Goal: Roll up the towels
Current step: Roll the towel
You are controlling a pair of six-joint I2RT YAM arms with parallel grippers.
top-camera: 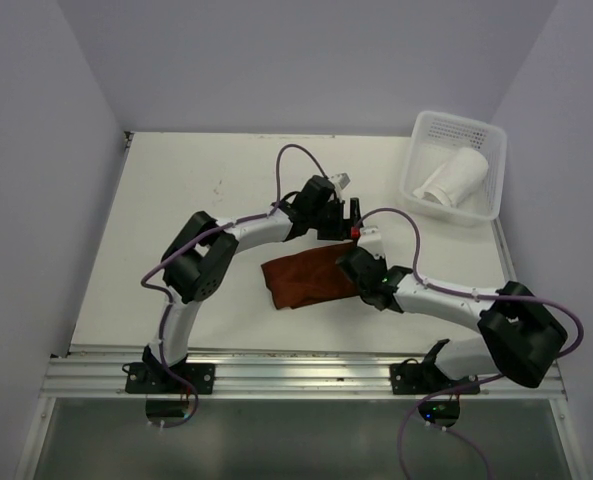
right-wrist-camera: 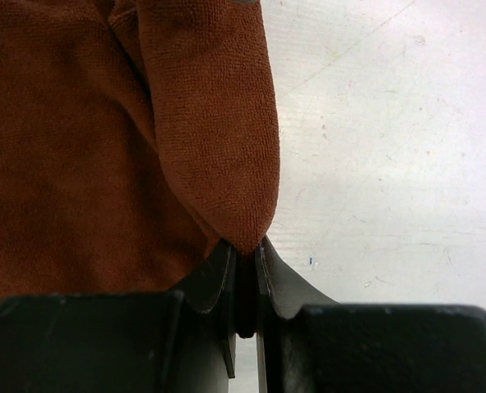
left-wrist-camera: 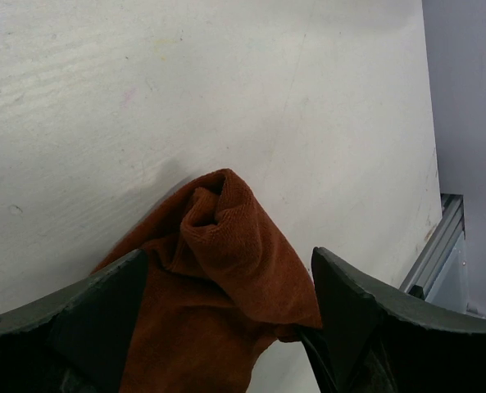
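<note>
— What's the surface?
— A white table [top-camera: 176, 200], matt, faintly scuffed, with a few dark specks toward the far left; an aluminium rail [top-camera: 296, 365] runs along its near edge.
— And what lies on it?
— A rust-brown towel [top-camera: 301, 282], roughly mid-table and nearer the front; most of it rests flat on the board, and one end is bunched into a soft fold.
— Anything else?
— A white perforated basket [top-camera: 413, 160] sits in the far right corner, well apart from the towel; its base is on the tabletop.
</note>
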